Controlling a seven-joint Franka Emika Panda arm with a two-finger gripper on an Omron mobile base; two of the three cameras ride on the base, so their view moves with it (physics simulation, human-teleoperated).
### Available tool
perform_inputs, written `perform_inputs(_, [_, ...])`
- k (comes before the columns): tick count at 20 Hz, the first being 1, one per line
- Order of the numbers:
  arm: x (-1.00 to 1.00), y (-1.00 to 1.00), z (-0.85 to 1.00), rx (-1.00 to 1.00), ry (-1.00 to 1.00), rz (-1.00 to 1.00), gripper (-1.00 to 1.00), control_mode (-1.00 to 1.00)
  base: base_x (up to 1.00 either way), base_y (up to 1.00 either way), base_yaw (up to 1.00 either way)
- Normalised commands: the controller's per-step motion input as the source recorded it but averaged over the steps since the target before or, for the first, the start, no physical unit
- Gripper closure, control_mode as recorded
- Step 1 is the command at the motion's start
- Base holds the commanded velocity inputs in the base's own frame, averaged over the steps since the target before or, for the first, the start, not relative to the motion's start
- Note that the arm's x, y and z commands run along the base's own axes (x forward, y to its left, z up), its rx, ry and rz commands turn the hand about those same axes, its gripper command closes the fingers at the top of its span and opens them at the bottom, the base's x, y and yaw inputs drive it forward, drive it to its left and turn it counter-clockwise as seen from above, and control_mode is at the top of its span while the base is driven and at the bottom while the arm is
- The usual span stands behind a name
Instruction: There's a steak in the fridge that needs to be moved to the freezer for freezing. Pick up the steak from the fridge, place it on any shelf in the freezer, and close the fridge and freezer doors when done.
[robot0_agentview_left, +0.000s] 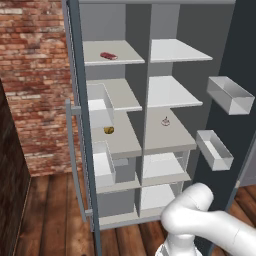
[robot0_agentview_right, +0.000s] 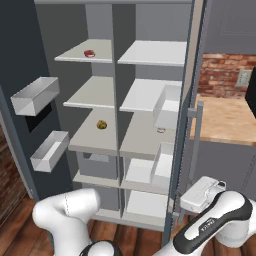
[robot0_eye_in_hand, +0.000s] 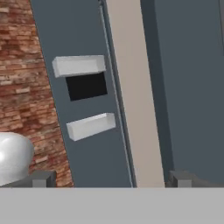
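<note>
The steak (robot0_agentview_left: 108, 56) (robot0_agentview_right: 89, 53) lies flat on the top shelf (robot0_agentview_left: 127, 51) (robot0_agentview_right: 72, 56) of the freezer, the left half of the unit. Both doors stand wide open: the freezer door (robot0_agentview_left: 77, 60) (robot0_agentview_right: 20, 60) (robot0_eye_in_hand: 78, 35) on the left, the fridge door (robot0_agentview_left: 240, 60) (robot0_agentview_right: 193, 60) on the right. My gripper (robot0_eye_in_hand: 113, 179) (robot0_agentview_right: 202, 194) is low down at the outer side of the fridge door, close to its bar handle (robot0_agentview_right: 192, 145). Its fingertips (robot0_eye_in_hand: 43, 178) are spread wide, open, with nothing between them.
A round golden-brown lump (robot0_agentview_left: 108, 130) (robot0_agentview_right: 101, 124) sits on a middle freezer shelf. A tiny white-pink item (robot0_agentview_left: 165, 121) (robot0_agentview_right: 161, 130) rests on a fridge shelf. White bins (robot0_agentview_left: 230, 95) (robot0_agentview_right: 35, 95) jut from both doors. A wooden counter (robot0_agentview_right: 225, 120) stands to the right.
</note>
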Motion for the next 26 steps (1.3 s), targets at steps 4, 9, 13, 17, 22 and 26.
perform_inputs(4, [0.45,-0.28,-0.37,0.02,0.0,-0.02,-1.0,-1.0,0.0,0.0,0.0])
perform_inputs(9, [0.43,-0.38,-0.34,0.02,0.0,0.0,-1.0,-1.0,0.0,0.0,0.0])
perform_inputs(13, [0.36,-0.4,-0.3,0.0,0.0,0.0,-1.0,-1.0,0.0,0.0,0.0])
perform_inputs(17, [0.35,-0.29,-0.3,0.0,0.0,0.0,-1.0,-1.0,0.0,0.0,0.0])
perform_inputs(22, [0.35,-0.1,-0.3,0.0,0.0,0.0,-1.0,-1.0,0.0,0.0,0.0])
perform_inputs(26, [0.16,0.42,-0.25,0.0,0.0,-0.03,-1.0,-1.0,0.0,0.0,0.0])
